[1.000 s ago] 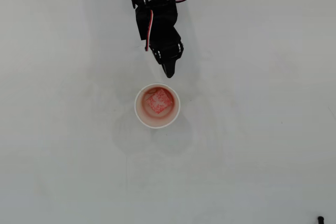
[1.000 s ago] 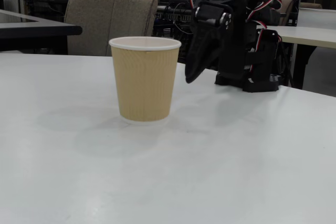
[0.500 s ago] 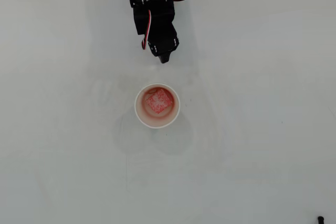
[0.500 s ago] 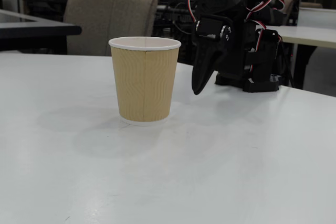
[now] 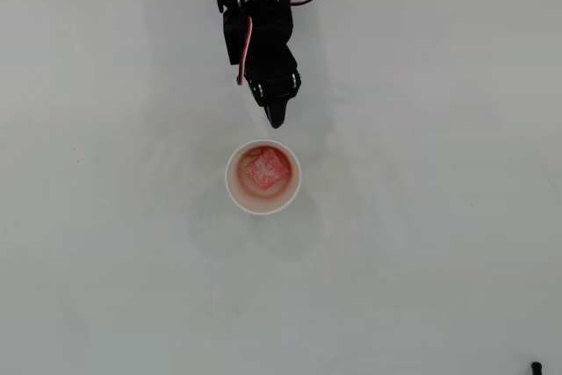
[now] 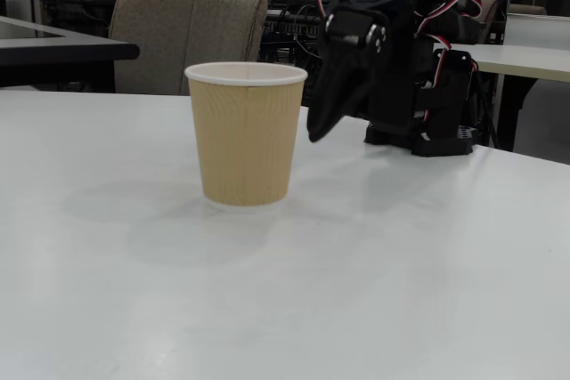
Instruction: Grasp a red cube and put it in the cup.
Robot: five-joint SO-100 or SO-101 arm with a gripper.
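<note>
While the cube lay inside the cup, the gripper hung just behind it, closed and empty; a chair stood beyond the table.

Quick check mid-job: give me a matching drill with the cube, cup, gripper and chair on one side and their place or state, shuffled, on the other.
Things:
1. red cube
2. cup
3. gripper
4. chair

Places or states:
A. stands upright on the white table
B. behind the table in the fixed view
C. lies inside the cup
D. beside the cup's rim, holding nothing

Pairs: 1-C, 2-A, 3-D, 4-B
</note>
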